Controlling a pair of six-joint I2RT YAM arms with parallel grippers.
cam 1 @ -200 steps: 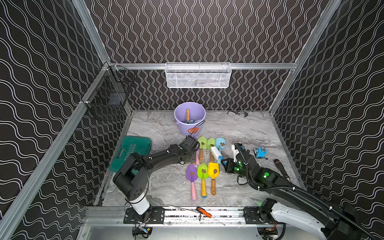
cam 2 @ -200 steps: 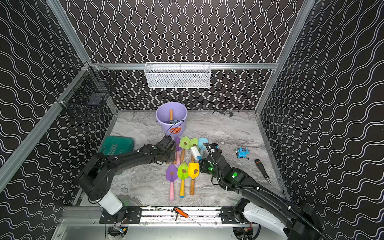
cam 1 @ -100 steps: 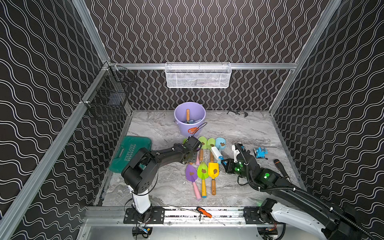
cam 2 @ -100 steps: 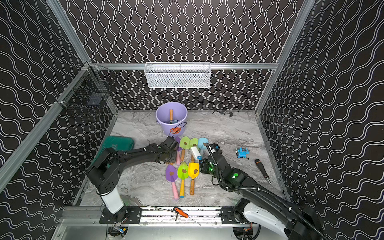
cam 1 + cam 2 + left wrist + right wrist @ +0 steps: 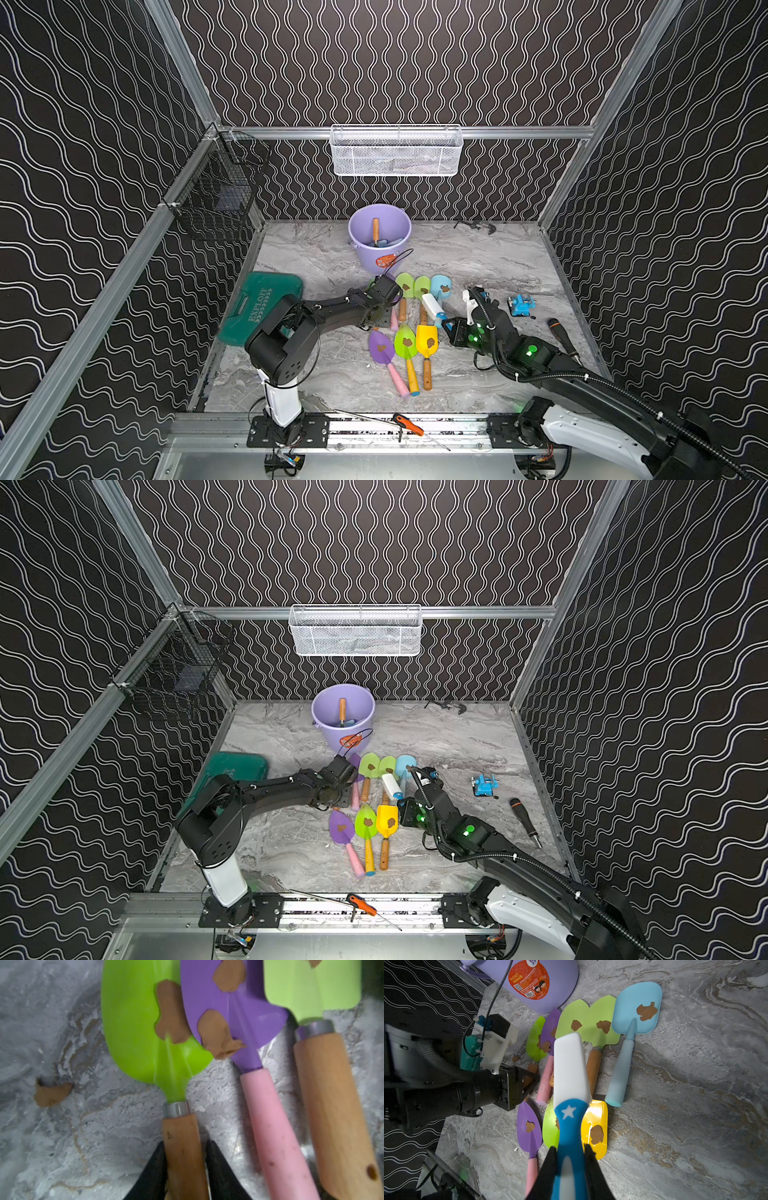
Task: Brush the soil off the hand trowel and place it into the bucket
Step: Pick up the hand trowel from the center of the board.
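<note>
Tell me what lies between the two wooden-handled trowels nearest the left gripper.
The purple trowel with the pink handle, shown in the left wrist view.
</note>
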